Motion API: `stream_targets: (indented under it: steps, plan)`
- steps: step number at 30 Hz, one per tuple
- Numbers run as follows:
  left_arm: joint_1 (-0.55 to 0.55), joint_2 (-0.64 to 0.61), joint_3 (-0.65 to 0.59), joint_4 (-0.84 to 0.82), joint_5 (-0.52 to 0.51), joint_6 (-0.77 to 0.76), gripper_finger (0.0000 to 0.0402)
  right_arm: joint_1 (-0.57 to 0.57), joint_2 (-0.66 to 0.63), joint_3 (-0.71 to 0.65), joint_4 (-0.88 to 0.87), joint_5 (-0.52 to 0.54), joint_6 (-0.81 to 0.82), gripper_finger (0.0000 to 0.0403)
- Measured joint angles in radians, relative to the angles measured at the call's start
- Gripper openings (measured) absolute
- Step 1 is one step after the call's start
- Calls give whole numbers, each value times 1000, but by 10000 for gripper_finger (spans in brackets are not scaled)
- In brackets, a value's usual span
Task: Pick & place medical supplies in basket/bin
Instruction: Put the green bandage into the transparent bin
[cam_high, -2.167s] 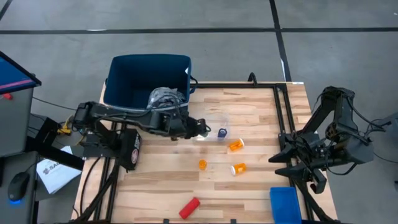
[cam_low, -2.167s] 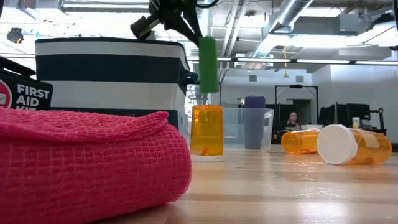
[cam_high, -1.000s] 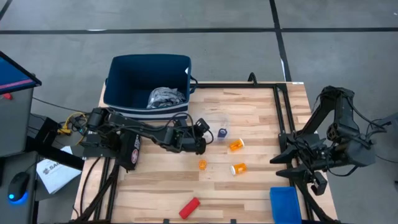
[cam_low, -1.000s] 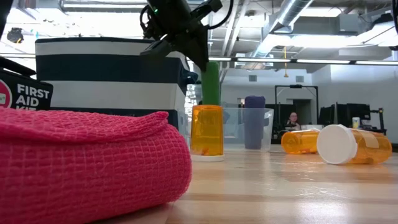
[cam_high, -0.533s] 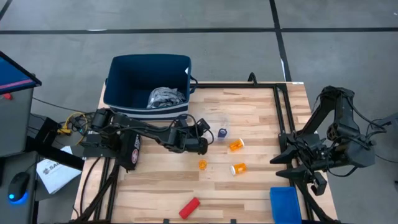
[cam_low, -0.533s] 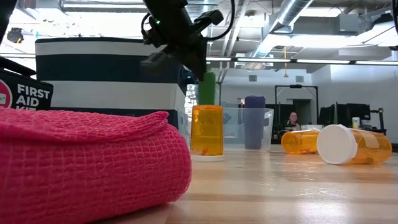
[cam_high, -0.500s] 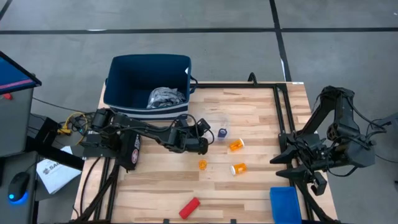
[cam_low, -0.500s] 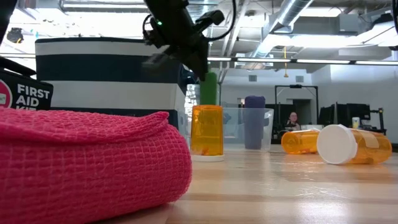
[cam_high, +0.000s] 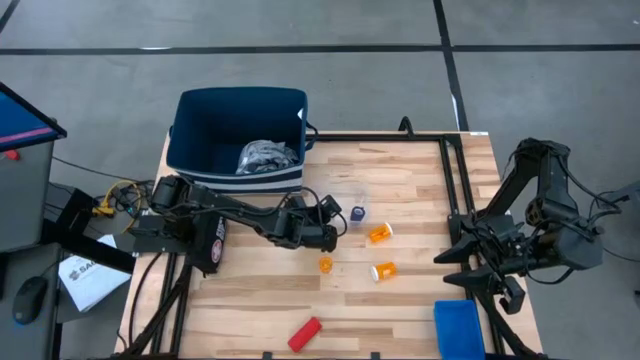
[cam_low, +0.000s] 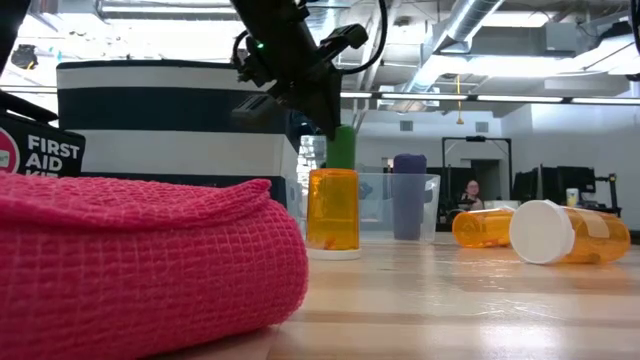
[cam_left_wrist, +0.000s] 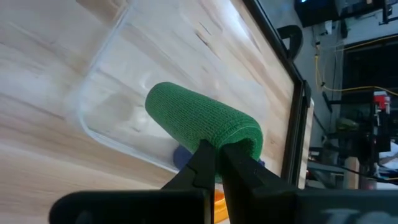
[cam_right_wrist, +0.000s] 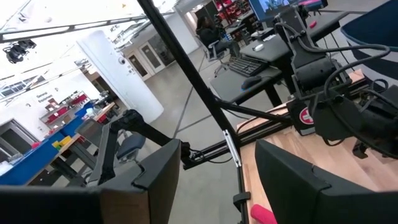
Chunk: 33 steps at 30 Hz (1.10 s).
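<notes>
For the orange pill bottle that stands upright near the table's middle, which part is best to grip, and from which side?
Grip the upright orange pill bottle across its round body, coming straight down. It stands cap-down, so its sides are free; the left pincer beside it is already shut on the green cylinder.

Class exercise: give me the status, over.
Left gripper shut on green cylinder, above clear tray. Right gripper open, parked at table edge. Navy basket holds cloth bundle.
</notes>
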Motion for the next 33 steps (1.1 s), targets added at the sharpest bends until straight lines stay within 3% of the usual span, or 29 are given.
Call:
stream_targets:
  steps: [13,33]
  plan:
    - [14,0,-51,77,23,4,1,0,1,0,-7,0,0,205]
    - [26,-1,-51,2,98,17,1,0,2,0,-6,0,2,205]
